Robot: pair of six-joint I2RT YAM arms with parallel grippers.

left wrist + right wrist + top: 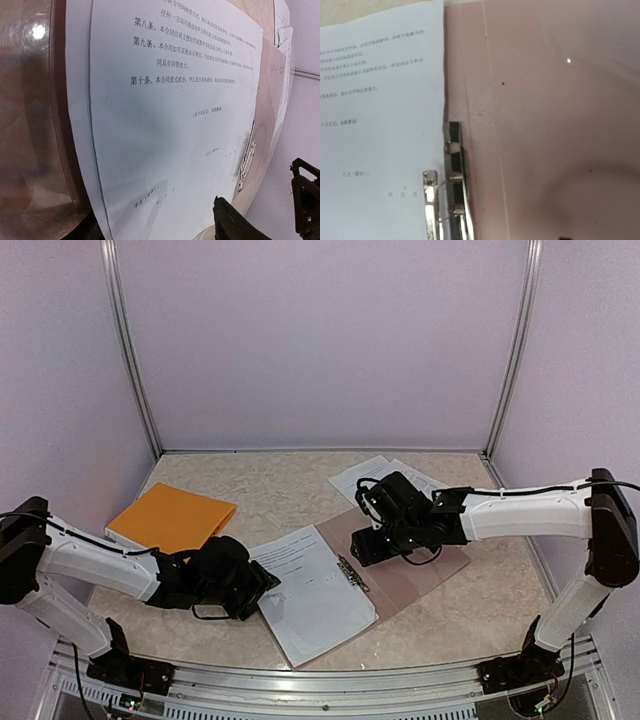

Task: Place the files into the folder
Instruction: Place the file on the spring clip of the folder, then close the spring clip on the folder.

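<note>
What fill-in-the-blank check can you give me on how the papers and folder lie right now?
1. The printed sheet lies to the ___ of the open folder's metal clip.
2. The closed pad by the left arm is ___ in colour.
3. More loose sheets lie behind the ___ arm.
Missing words: left; orange; right.

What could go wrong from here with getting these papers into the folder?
1. The white printed sheet lies against the silver metal clip of the open pink plastic folder, seemingly unclamped; the open left gripper at its edge could drag it askew.
2. More white sheets lie beyond the folder and could be left out.
</note>
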